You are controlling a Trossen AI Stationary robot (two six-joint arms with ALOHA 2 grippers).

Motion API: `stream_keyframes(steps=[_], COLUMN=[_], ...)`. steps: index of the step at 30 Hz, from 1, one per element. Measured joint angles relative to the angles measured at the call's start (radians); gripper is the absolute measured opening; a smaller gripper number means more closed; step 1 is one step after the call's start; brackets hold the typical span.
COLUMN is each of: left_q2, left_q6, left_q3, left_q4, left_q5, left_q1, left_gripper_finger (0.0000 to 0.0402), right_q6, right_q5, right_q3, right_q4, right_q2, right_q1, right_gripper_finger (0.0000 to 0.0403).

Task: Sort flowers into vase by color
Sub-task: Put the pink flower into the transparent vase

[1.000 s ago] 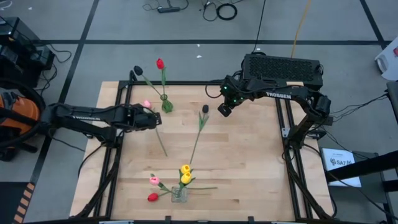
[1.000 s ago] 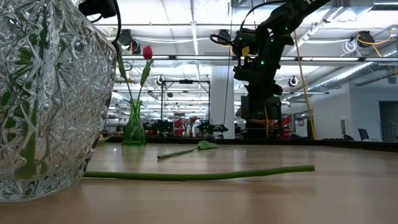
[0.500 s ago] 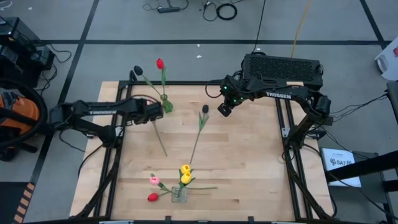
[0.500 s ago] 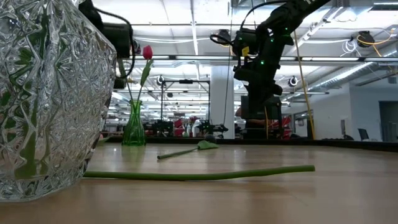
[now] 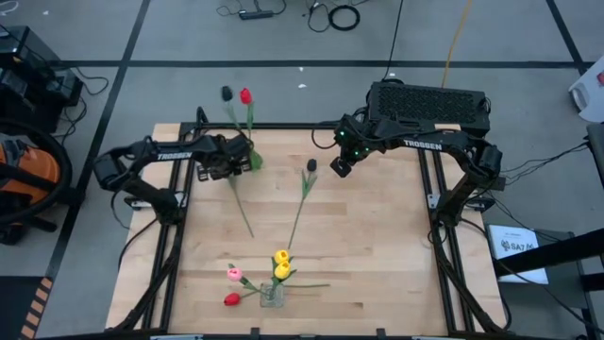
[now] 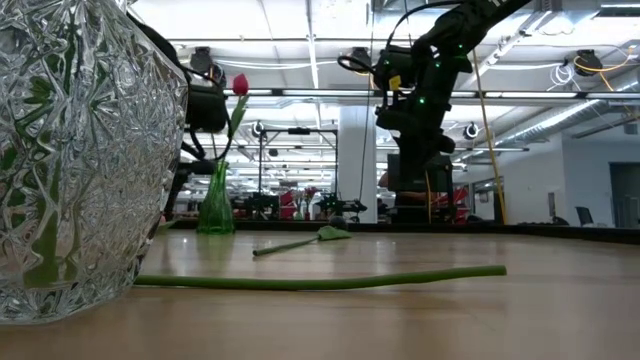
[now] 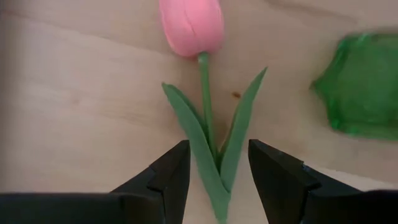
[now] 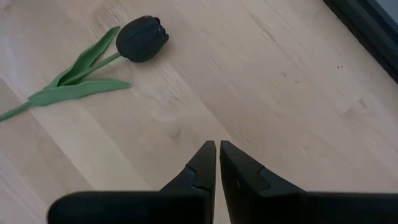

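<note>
On the wooden table (image 5: pixel 377 246), the left gripper (image 7: pixel 214 171) has moved down over the pink tulip (image 7: pixel 191 25) beside the green vase (image 7: pixel 360 87), jaws open around its stem; the right gripper (image 8: pixel 217 163) waits, jaws together.

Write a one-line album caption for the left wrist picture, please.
Left gripper open over a pink tulip's stem, beside the green vase.
</note>
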Motion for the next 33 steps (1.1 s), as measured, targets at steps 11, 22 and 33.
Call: stream_keyframes(steps=[11, 22, 33], left_q2=[0.063, 0.050, 0.049], left_q6=[-0.017, -0.071, -0.081], left_q3=[0.000, 0.000, 0.000], left_q4=[0.032, 0.021, 0.020], left_q5=[0.000, -0.023, -0.029], left_q1=[-0.087, -0.151, -0.214], left_gripper_finger=[0.0170, 0.0170, 0.0170], right_q6=[-0.002, -0.003, -0.003], right_q5=[0.000, 0.000, 0.000], right_q3=[0.000, 0.000, 0.000], right_q4=[0.011, 0.012, 0.009], right_q2=[0.000, 0.000, 0.000], right_q1=[0.000, 0.000, 0.000], right_gripper_finger=[0.0015, 0.0015, 0.0015])
